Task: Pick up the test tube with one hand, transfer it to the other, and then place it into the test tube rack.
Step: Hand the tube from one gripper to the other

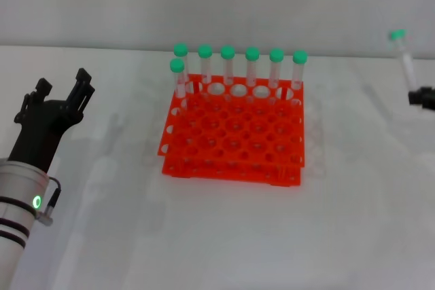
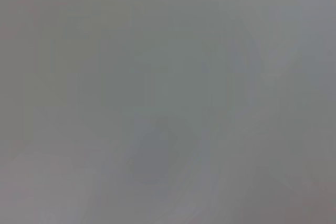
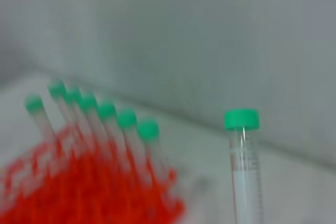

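Right gripper [image 1: 416, 96] grips the test tube [image 1: 405, 60] by its lower end, cap up, lifted at the far right, well apart from the orange rack [image 1: 232, 134]. Left gripper [image 1: 64, 96] waits at the left, fingers spread, empty. Handover step, I'd say. Next: bring both together so left can clamp the tube's free upper part.

A white desk [image 1: 224, 236] fills the head view, meeting a pale wall [image 1: 217, 1] behind it. Seven other green-capped tubes [image 1: 251, 66] stand upright: six in a back row, one just in front at its left end
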Tool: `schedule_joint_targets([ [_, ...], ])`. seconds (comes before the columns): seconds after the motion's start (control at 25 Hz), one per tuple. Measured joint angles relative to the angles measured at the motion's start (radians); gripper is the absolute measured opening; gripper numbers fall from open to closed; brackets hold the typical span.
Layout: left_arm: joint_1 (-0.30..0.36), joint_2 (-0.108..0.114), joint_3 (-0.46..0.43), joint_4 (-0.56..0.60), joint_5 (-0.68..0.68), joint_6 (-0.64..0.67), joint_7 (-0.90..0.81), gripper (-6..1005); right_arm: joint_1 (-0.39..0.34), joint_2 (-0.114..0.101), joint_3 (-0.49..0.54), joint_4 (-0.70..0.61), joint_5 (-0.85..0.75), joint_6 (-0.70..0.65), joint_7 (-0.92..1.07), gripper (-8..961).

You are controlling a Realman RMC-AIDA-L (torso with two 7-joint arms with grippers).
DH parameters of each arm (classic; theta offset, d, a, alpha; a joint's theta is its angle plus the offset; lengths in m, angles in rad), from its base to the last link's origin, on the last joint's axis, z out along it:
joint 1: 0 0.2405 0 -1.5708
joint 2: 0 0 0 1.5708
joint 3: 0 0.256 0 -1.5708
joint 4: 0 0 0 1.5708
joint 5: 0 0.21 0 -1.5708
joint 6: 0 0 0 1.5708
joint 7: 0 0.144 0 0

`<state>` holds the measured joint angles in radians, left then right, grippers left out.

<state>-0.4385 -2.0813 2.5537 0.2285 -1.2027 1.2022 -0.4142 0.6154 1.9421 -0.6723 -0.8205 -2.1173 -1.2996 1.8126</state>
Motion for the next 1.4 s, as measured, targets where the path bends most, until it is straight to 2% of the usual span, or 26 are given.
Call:
schedule_joint_targets([
  [0.2, -0.014, 0.002, 0.006, 0.002, 0.031, 0.033, 0.0, 861, -0.106, 0.016, 0.024, 0.094, 0.348, -0.032, -0.271, 187],
  [0.32, -0.046, 0.003, 0.006, 0.002, 0.124, 0.074, -0.005, 861, -0.135, 0.016, 0.024, 0.226, 0.517, -0.063, -0.432, 187],
  [0.44, -0.084, 0.009, 0.004, -0.003, 0.216, 0.089, -0.038, 861, -0.144, 0.017, 0.024, 0.311, 0.6, -0.122, -0.555, 187],
  [0.64, -0.198, 0.028, 0.004, -0.06, 0.42, 0.095, -0.196, 861, -0.146, 0.031, 0.022, 0.366, 0.626, -0.183, -0.681, 188],
  [1.04, -0.381, 0.054, 0.008, -0.111, 0.706, 0.092, -0.435, 862, -0.144, 0.059, 0.01, 0.408, 0.62, -0.214, -0.823, 188],
  [1.24, -0.461, 0.055, 0.008, -0.156, 0.818, 0.09, -0.526, 861, -0.129, 0.066, 0.007, 0.45, 0.619, -0.259, -0.913, 189],
  [1.4, -0.481, 0.049, 0.008, -0.156, 0.846, 0.09, -0.524, 860, -0.123, 0.066, -0.001, 0.464, 0.619, -0.256, -0.923, 189],
])
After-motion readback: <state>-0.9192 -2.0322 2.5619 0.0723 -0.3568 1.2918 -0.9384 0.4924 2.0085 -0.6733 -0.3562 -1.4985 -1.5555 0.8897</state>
